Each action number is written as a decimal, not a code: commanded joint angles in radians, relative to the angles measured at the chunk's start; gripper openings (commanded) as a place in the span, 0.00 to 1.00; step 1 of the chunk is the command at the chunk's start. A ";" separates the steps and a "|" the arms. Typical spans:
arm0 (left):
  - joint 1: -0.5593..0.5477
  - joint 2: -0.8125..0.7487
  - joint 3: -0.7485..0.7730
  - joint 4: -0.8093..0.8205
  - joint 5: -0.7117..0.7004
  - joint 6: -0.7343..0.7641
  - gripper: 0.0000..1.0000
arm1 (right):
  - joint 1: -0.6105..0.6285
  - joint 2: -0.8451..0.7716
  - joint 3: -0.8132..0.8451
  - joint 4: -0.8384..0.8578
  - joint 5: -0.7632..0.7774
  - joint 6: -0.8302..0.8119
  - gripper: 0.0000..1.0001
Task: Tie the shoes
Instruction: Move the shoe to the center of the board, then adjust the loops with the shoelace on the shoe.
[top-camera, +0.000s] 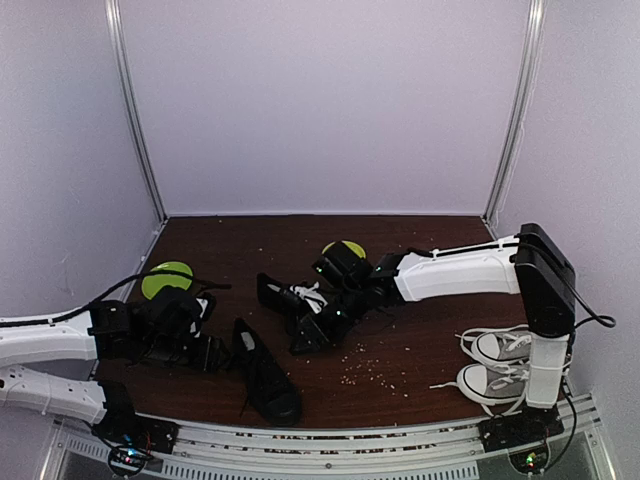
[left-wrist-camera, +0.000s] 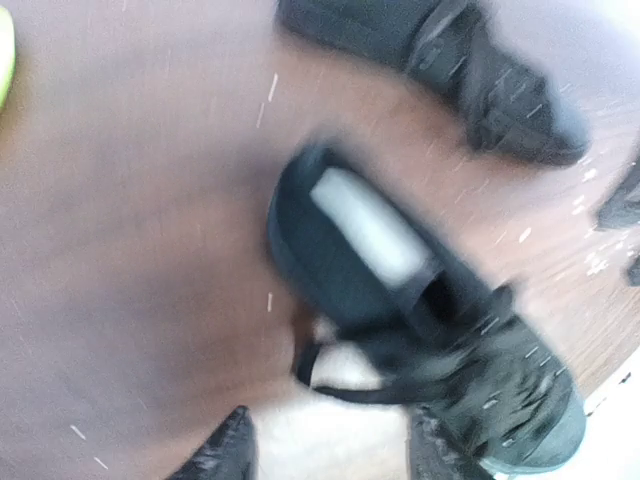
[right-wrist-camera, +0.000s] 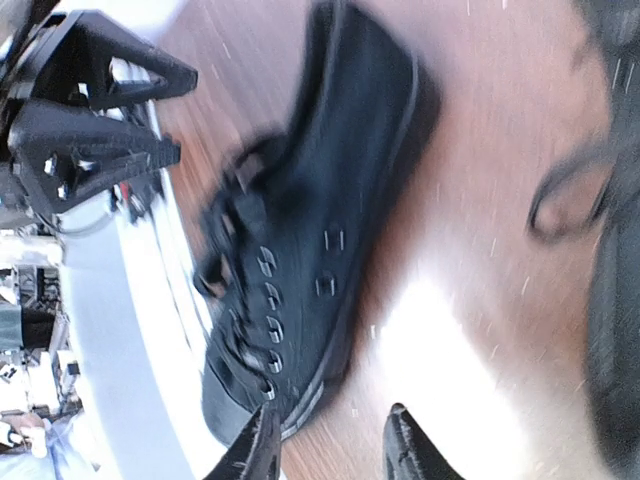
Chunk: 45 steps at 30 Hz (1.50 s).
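Two black shoes lie on the dark wooden table. One shoe (top-camera: 268, 378) lies near the front edge; the other shoe (top-camera: 283, 296) is at mid-table. My left gripper (top-camera: 215, 352) hovers just left of the front shoe (left-wrist-camera: 400, 300), open, with only bare table between its fingers (left-wrist-camera: 225, 452). A loose black lace loop (left-wrist-camera: 308, 362) lies just ahead of them. My right gripper (top-camera: 312, 335) hangs between the two shoes, open and empty. Its left finger (right-wrist-camera: 255, 450) is next to the toe of the front shoe (right-wrist-camera: 310, 220). Both wrist views are blurred.
A pair of grey-and-white sneakers (top-camera: 500, 365) with white laces stands at the right front by the right arm's base. Two green discs (top-camera: 168, 278) (top-camera: 345, 248) lie farther back. Small pale crumbs (top-camera: 375, 370) dot the table. White walls close in the sides and back.
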 joint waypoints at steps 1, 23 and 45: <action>-0.006 -0.006 0.101 -0.011 -0.118 0.282 0.48 | -0.010 -0.004 0.069 0.112 -0.039 0.006 0.38; -0.185 -0.039 -0.180 0.610 -0.160 0.594 0.55 | 0.040 0.191 0.132 0.387 -0.100 0.245 0.30; -0.198 0.064 -0.160 0.606 -0.131 0.617 0.54 | 0.036 0.189 0.140 0.324 -0.075 0.202 0.18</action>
